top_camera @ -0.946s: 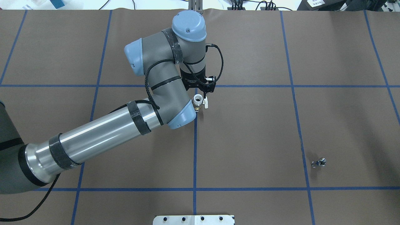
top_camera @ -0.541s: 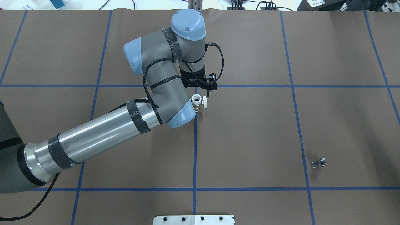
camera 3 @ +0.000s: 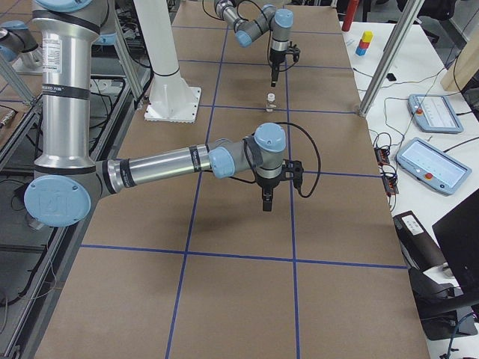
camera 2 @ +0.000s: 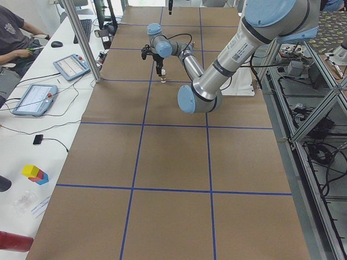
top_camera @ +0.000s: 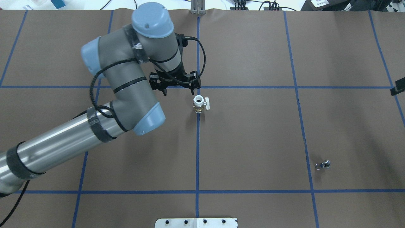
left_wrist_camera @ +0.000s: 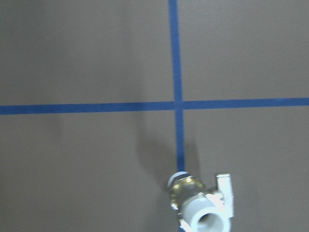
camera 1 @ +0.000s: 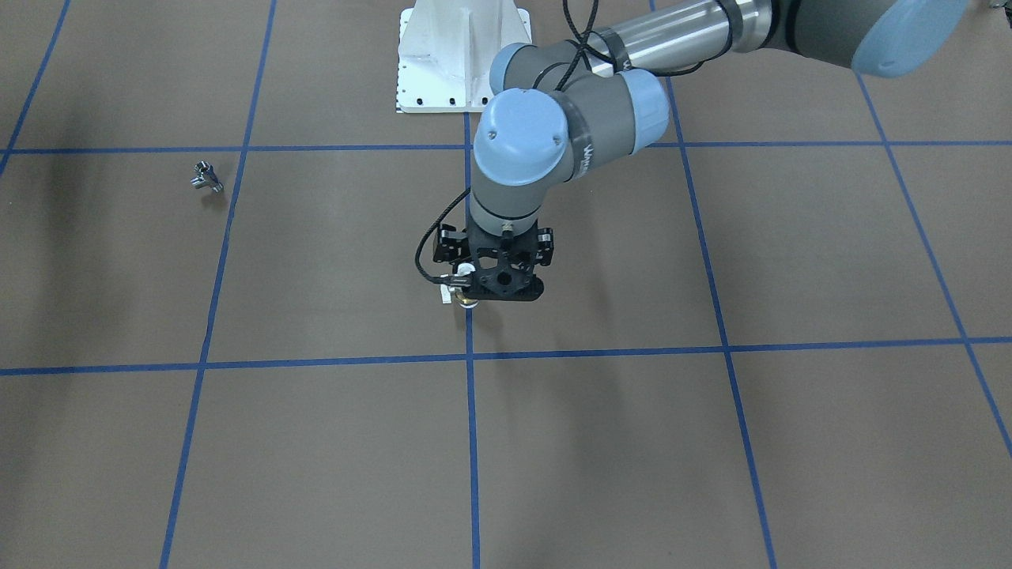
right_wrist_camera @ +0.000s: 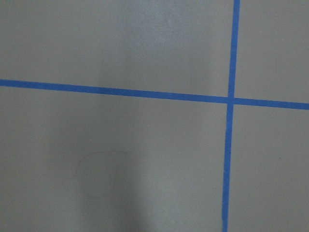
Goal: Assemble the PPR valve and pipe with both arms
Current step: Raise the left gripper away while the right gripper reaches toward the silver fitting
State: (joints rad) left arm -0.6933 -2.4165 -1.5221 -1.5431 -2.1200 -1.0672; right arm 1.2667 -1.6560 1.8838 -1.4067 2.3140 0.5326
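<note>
Left hand [top_camera: 178, 92] empty, jaws apparently parted, poised just beyond PPR valve [top_camera: 199, 104], not touching it. Valve upright on desk [top_camera: 253, 142], white ring up. Judged rigid, brass-heavy, smooth: grip brass body, clear of side tab. Pipe [top_camera: 322, 164] well apart, lying loose; small, slick, may roll.

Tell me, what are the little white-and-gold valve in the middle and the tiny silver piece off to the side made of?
The valve: ring end and side tab look like matte white plastic; the body looks like brass, yellow and glinting. The silver piece: probably bare or plated metal, grey with bright highlights; too small to say more.
</note>
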